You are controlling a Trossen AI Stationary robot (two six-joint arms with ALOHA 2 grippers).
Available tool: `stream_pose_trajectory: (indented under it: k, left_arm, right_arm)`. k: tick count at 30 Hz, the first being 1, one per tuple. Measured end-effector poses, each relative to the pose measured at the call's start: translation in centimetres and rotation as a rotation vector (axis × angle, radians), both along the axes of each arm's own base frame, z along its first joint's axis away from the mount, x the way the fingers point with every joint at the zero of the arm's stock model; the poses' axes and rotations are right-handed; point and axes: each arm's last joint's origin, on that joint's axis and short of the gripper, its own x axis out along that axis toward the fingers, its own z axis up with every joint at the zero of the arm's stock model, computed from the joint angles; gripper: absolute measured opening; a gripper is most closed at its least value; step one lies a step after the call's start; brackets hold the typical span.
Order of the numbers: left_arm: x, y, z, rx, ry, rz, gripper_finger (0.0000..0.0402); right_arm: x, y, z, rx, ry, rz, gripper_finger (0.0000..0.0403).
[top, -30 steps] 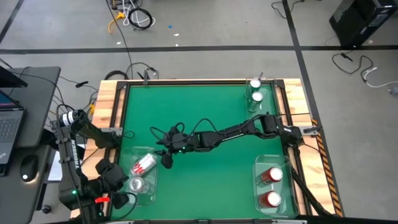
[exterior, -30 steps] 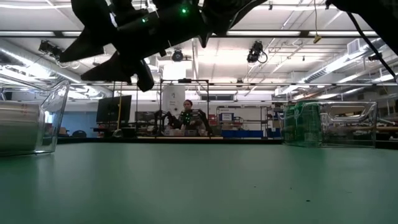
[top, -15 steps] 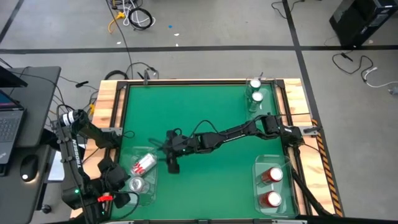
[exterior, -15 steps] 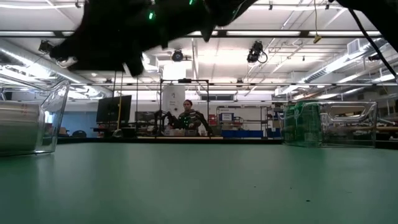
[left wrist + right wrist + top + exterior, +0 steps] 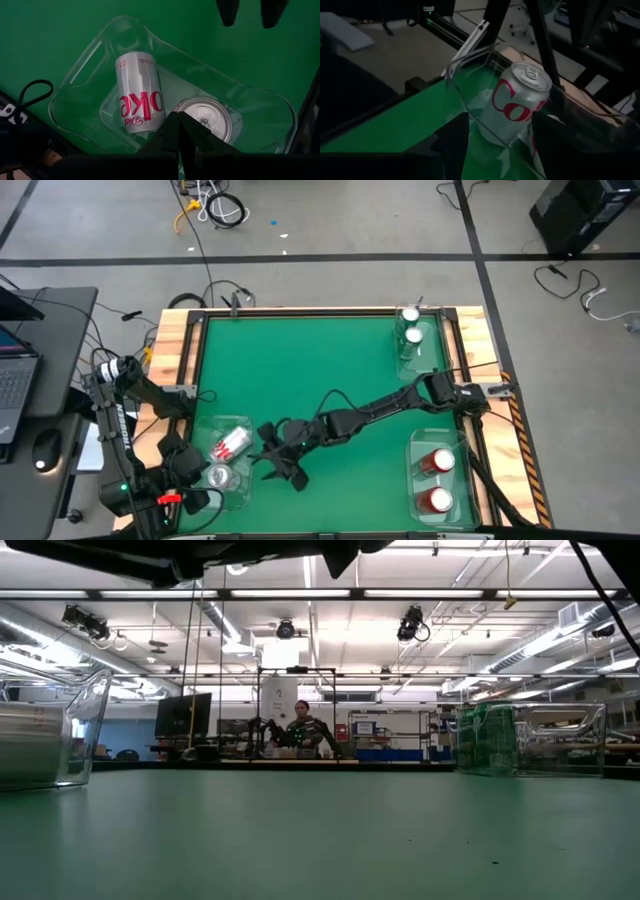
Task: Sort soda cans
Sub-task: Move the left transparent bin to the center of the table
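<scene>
Two silver-grey soda cans sit in a clear tray (image 5: pixel 240 480) at the table's near left. One can (image 5: pixel 139 92) lies on its side and the other (image 5: pixel 206 114) stands upright. My left gripper (image 5: pixel 179 122) hangs shut above the tray's left side. My right gripper (image 5: pixel 287 464) stands open just right of that tray, facing the standing can through the tray's wall, with nothing between its fingers. Two green cans (image 5: pixel 411 326) stand in a far-right tray, and two red cans (image 5: pixel 436 480) in a near-right tray.
The middle of the green table (image 5: pixel 320 370) is bare. Wooden rails (image 5: pixel 172 350) frame the table on its left and right. My right arm (image 5: pixel 380 408) stretches across the table from the right side. A laptop and a mouse sit on a desk (image 5: pixel 40 380) off the left edge.
My right gripper has moved toward the table's near edge, along the right side of the left tray, and has rolled about its own axis. In the low view it has left the picture at the top. The cans have kept still.
</scene>
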Motion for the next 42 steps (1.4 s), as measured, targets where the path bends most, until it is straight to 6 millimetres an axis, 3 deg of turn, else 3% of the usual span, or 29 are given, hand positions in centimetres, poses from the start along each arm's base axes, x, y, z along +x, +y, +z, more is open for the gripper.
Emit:
stream_pose_trajectory:
  k: [7,13,17,24,29,34,36,42]
  left_arm:
    - [0.0,0.0,0.0,0.012,-0.009,-0.015,0.0003]
    - [0.1,0.0,0.0,0.018,-0.014,-0.02,0.0003]
    - [0.1,0.0,0.0,0.018,-0.014,-0.02,0.0003]
    - [0.1,0.0,0.0,0.027,-0.006,-0.039,0.0003]
    - [0.2,0.1,0.0,0.026,-0.008,-0.031,0.0003]
    - [0.5,0.2,0.1,0.026,-0.008,-0.021,0.0003]
    - [0.5,0.2,0.1,0.027,-0.006,-0.022,0.0003]
    - [0.5,0.2,0.1,0.026,-0.005,-0.023,0.0003]
  right_arm:
    - [0.6,-1.4,0.5,0.014,0.046,-0.104,0.0204]
    - [1.0,-1.7,3.7,0.009,0.114,-0.225,0.0203]
    - [0.9,-1.7,5.9,-0.017,0.133,-0.191,0.0203]
    - [0.8,-0.7,4.6,-0.11,0.152,-0.097,0.0203]
    - [1.9,-0.9,3.3,-0.069,0.189,-0.216,0.0199]
    - [3.2,-2.5,6.9,0.054,0.164,-0.336,0.0186]
    - [3.5,-2.6,7.3,0.063,0.162,-0.331,0.0182]
    - [3.5,-1.9,4.1,-0.029,0.266,-0.224,0.0182]
